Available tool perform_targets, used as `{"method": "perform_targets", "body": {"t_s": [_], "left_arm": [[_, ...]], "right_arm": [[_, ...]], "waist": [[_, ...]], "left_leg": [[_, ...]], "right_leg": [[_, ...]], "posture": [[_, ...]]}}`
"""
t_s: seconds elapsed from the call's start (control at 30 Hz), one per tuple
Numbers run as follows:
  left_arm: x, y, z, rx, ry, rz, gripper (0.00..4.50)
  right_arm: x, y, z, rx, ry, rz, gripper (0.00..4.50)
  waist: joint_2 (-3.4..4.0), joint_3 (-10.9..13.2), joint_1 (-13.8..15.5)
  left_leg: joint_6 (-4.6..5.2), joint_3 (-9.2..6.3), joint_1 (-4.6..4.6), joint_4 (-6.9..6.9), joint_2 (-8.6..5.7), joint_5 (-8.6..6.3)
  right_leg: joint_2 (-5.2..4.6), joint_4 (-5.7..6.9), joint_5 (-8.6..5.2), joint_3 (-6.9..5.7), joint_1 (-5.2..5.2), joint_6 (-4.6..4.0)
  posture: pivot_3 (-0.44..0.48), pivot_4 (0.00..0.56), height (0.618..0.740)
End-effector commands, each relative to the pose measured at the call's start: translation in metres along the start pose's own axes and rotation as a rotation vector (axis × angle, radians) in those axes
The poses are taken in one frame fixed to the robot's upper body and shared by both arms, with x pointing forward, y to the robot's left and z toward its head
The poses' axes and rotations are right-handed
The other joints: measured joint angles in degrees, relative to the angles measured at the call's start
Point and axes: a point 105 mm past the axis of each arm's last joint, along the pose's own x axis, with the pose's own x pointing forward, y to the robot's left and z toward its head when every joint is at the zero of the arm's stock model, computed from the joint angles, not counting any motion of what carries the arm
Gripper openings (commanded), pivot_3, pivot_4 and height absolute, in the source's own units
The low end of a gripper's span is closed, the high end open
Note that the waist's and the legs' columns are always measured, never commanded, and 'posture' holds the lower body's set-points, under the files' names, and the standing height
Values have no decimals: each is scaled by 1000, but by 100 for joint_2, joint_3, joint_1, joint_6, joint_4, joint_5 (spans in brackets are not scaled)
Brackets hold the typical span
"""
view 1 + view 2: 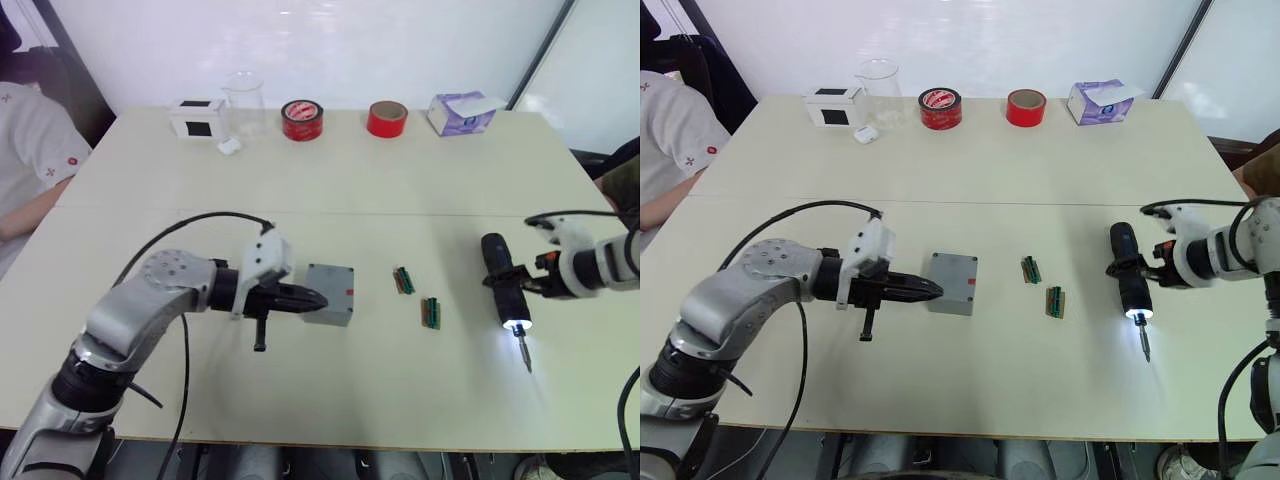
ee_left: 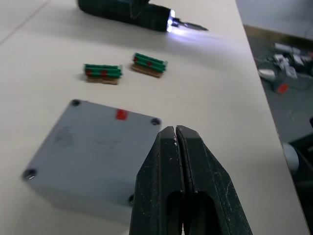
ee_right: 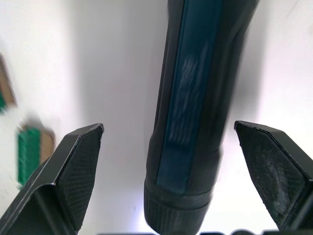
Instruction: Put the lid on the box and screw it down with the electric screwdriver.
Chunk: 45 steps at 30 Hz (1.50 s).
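Observation:
The grey box [image 1: 327, 312] stands at the table's middle, closed, with the lid [image 2: 98, 147] flat on top, screw recesses at its corners and a small red mark at its right edge. My left gripper [image 1: 318, 299] is shut, empty, its tips at the box's left edge just over the lid. To the right, the black electric screwdriver [image 1: 503, 282] lies on the table with its tip light on and its bit pointing toward me. My right gripper [image 3: 168, 127] is open, one finger on each side of the screwdriver's body, neither one touching it.
Two small green pieces [image 1: 403, 280] [image 1: 431, 312] lie between box and screwdriver. Along the far edge stand a white box with a black panel [image 1: 197, 118], a glass beaker [image 1: 243, 100], two red tape rolls [image 1: 302, 120] [image 1: 387, 118] and a tissue box [image 1: 460, 112]. A person [image 1: 30, 160] sits at the left.

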Motion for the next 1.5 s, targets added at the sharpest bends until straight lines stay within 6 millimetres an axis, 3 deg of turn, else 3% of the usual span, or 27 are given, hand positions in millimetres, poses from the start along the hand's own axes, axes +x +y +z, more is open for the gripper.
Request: {"method": "perform_targets", "body": {"t_s": [0.03, 0.17, 0.23, 0.3, 0.47, 0.57, 0.73, 1.0, 1.5], "left_arm": [[-20, 7, -2, -20, -4, 96, 0], [-35, -2, -10, -123, -14, 99, 0], [-43, -6, -22, -176, 14, 112, 0], [-48, -13, -31, -231, 34, 106, 0], [-56, -36, -53, -326, 104, 88, 0], [-58, -47, -58, -364, 118, 81, 0], [-54, -62, -65, -412, 126, 50, 0], [-53, -66, -72, -460, 118, 61, 0], [-41, -58, -67, -433, 79, 62, 0]], "right_arm": [[-51, 6, 40, -153, -276, -18, 4426], [-75, 53, 46, -306, -432, 217, 4426], [-79, 91, 23, -407, -438, 443, 4426], [-75, 113, -9, -463, -374, 582, 4426], [-49, 127, -90, -514, -102, 664, 4426], [-45, 128, -116, -502, -45, 693, 4426], [-38, 123, -124, -519, -45, 668, 4426], [-29, 124, -135, -512, -44, 682, 4426], [-21, 124, -122, -544, -92, 671, 4426]], "waist": [[0, 0, 0], [-2, 0, -3], [-18, -5, -1], [-25, -4, 1], [-30, -8, 54], [-37, -12, 91], [-45, -16, 108], [-46, -16, 127], [-48, -17, 128]], "left_leg": [[0, -1, 0, 0, 0, 0], [0, 1, 5, -1, 4, 0], [0, -1, 16, -1, 6, 0], [0, -4, 49, -8, 15, -1], [1, -6, 66, -7, 21, -2], [0, -5, 74, -5, 19, -2], [-8, 1, 95, 3, 19, 2], [-8, 1, 98, 2, 19, 2], [-8, 1, 97, 2, 15, 3]], "right_leg": [[0, 0, 0, 0, 0, 1], [1, 0, 0, -2, 4, 1], [2, -1, 0, -2, 15, 1], [8, -7, -1, -6, 49, 0], [-6, -7, -4, -7, 70, -1], [-8, -13, -14, -4, 80, -21], [-9, -11, -11, 1, 93, -32], [0, -9, -12, -2, 91, -35], [-1, -9, -12, 0, 92, -37]], "posture": [[0, 150, 740], [0, 150, 740], [0, 150, 740], [0, 150, 740], [0, 150, 740], [0, 150, 740], [0, 150, 740], [0, 150, 740], [0, 150, 740]]}}
